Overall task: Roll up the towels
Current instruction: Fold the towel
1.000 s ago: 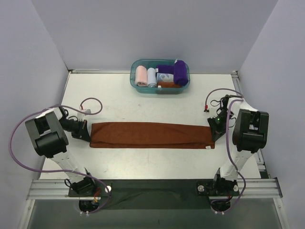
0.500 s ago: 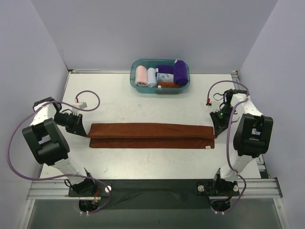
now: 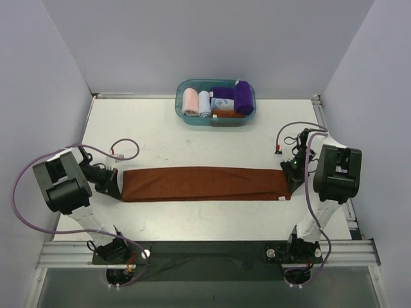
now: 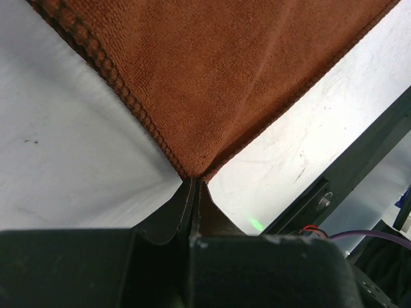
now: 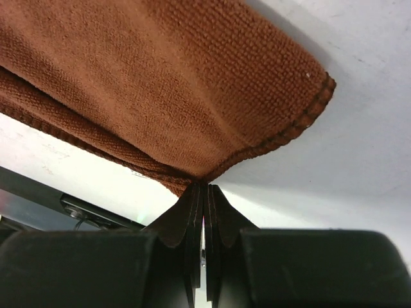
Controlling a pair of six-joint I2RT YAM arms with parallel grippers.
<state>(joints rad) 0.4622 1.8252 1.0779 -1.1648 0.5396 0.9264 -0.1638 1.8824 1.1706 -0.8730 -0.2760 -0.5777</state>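
rust-brown towel point(image 3: 204, 183): soft, light, limp | left gripper point(image 4: 192, 185): clamped on its left corner | right gripper point(image 5: 204, 188): clamped on its right end | best hold: end hems

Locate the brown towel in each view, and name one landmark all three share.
Top external: the brown towel lies as a long folded strip across the middle, with the left gripper and right gripper at its ends.
Left wrist: the towel fills the upper frame, its corner pinched in the shut gripper at bottom centre.
Right wrist: the towel fills the upper left, its end pinched in the shut gripper at bottom centre.
Shared landmark: the white table under the towel.
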